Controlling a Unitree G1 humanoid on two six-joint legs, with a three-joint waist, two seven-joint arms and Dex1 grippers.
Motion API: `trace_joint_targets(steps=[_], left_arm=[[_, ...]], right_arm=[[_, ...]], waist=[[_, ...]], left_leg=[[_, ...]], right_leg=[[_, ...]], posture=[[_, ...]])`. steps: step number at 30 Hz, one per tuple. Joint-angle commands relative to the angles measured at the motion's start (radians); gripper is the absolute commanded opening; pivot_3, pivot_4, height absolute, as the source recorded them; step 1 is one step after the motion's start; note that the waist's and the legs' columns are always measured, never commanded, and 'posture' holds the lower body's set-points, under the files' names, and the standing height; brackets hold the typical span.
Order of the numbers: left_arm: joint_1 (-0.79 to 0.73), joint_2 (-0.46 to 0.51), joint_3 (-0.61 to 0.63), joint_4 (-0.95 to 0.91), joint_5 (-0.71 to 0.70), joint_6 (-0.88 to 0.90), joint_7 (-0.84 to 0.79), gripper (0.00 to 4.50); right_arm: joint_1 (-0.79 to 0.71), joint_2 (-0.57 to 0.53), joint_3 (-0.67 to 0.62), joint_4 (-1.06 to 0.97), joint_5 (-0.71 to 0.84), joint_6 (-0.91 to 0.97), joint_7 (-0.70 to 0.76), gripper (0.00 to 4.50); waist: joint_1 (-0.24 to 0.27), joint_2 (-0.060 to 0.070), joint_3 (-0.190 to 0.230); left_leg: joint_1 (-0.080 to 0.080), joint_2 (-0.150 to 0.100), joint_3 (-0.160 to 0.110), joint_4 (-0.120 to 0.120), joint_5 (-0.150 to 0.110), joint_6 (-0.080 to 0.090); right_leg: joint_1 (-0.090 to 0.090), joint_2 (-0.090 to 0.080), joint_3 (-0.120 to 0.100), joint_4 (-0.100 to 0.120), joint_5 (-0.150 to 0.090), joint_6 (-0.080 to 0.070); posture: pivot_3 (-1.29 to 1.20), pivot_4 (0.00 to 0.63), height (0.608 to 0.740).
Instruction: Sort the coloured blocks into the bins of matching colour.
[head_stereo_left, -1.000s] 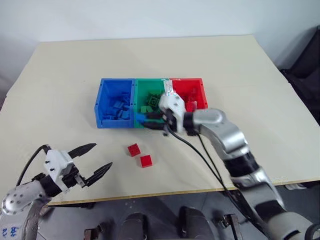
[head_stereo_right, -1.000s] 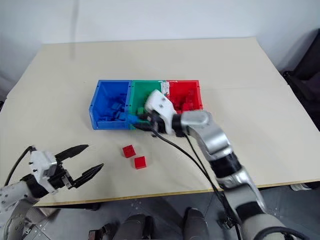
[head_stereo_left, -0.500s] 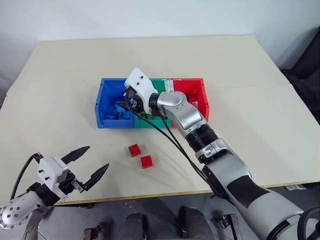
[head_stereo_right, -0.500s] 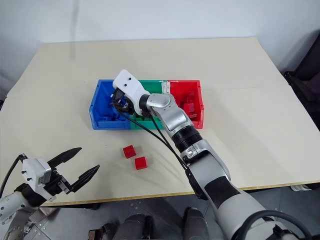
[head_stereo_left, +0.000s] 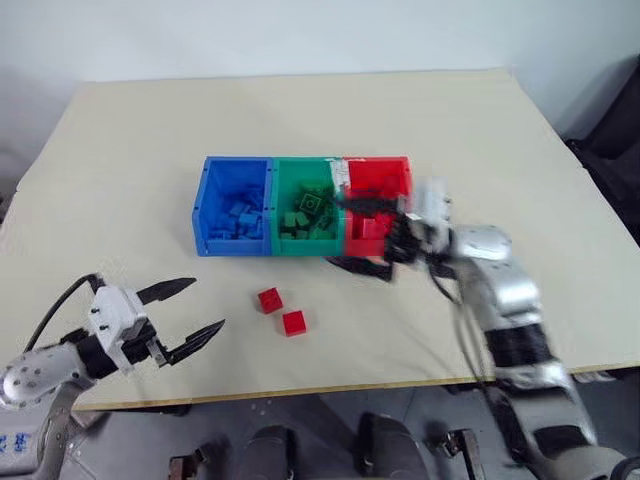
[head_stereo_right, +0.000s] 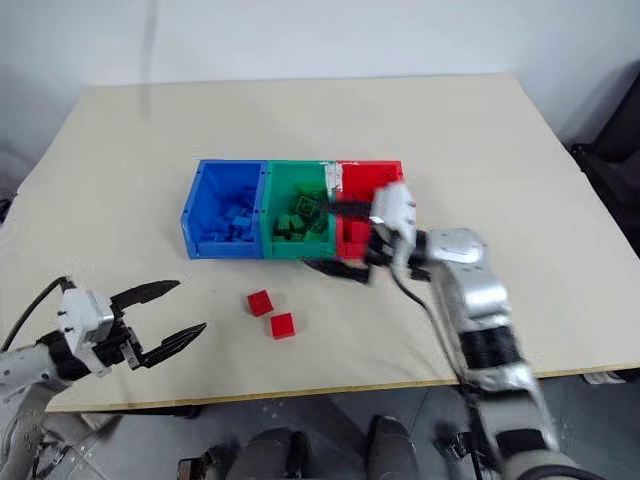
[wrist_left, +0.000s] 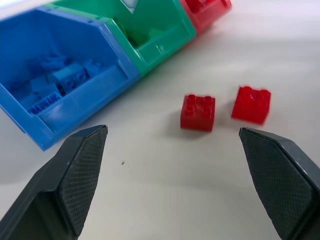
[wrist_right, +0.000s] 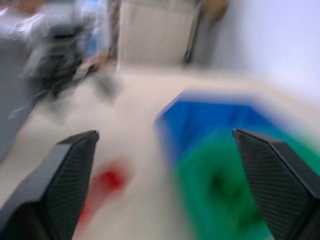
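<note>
Standing in a row at mid-table (head_stereo_left: 150, 130) were the joined bins: blue bin (head_stereo_left: 204, 208), green bin (head_stereo_left: 277, 172) and red bin (head_stereo_left: 378, 168), each loaded with blocks of its own colour. Lying loose on the table in front of them, apart from the bins, were two red blocks: one (head_stereo_left: 268, 299) nearer the blue bin, the other (head_stereo_left: 293, 322) just beside it and closer to the table's front edge. Hovering at the front left, near the table edge, was the left gripper (head_stereo_left: 190, 312), fingers spread wide and empty, aimed toward the two red blocks, which sat between its fingertips (wrist_left: 80, 170) in the left wrist view, well short of contact. Reaching in over the front of the red bin was the right gripper (head_stereo_left: 360, 232), blurred, pointing across toward the green bin, fingers (wrist_right: 65, 175) parted wide with nothing between them.
</note>
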Motion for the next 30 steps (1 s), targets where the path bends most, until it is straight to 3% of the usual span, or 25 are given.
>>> trace_joint_targets(steps=[1,5,8,12,20,26,30], left_arm=[[-0.018,0.033,-0.013,0.031,-0.011,-0.021,-0.08,4.5],[-0.084,0.07,-0.02,0.159,0.007,-0.064,-0.162,4.5],[-0.122,0.083,-0.033,0.209,0.009,-0.073,-0.189,4.5],[-0.179,0.091,-0.119,0.114,-0.017,0.058,-0.179,4.5],[-0.404,0.111,-0.393,-0.151,0.055,0.354,-0.075,4.5],[-0.596,0.04,-0.67,-0.11,0.197,0.487,-0.034,4.5],[-0.671,0.003,-0.75,-0.055,0.28,0.53,-0.003,4.5]], right_arm=[[0.081,-0.025,-0.095,-0.065,0.071,-0.037,0.025,4.47],[0.269,-0.107,-0.178,-0.076,0.045,-0.112,0.059,4.47],[0.326,-0.133,-0.208,-0.082,0.04,-0.144,0.048,4.47],[0.37,-0.147,-0.221,-0.109,0.047,-0.132,0.022,4.47],[0.45,-0.155,-0.221,-0.26,0.089,-0.046,-0.041,4.47],[0.494,-0.142,-0.224,-0.307,0.094,-0.036,-0.094,4.47],[0.541,-0.149,-0.231,-0.367,0.103,-0.026,-0.122,4.47]], waist=[[-0.001,0.001,0.0],[0.0,0.001,0.001],[0.005,0.001,0.001],[0.008,0.001,0.0],[0.029,0.001,0.0],[0.035,0.001,0.0],[0.036,0.0,0.001]], left_leg=[[0.0,0.0,0.0,0.0,0.0,0.0],[0.002,0.002,0.008,0.0,0.0,-0.001],[0.002,0.002,0.012,0.0,0.0,0.0],[0.002,0.002,0.011,0.0,0.0,0.0],[0.002,0.001,0.01,0.001,0.0,0.0],[0.002,0.0,0.011,0.002,0.001,0.0],[0.001,0.0,0.011,0.002,0.001,0.0]], right_leg=[[-0.001,0.0,0.001,0.0,0.0,0.0],[-0.001,0.001,0.001,0.0,0.0,0.001],[-0.001,0.0,0.002,0.0,0.0,0.001],[-0.001,0.0,0.003,0.0,0.001,0.001],[-0.001,0.0,0.004,0.001,0.001,0.001],[0.0,0.001,0.005,0.002,0.001,0.002],[0.0,0.001,0.004,0.001,0.001,0.002]], posture=[[0.0,0.15,0.74],[0.0,0.15,0.74],[0.0,0.15,0.74],[0.0,0.15,0.74],[0.0,0.15,0.74],[0.0,0.15,0.74],[0.0,0.15,0.74]])
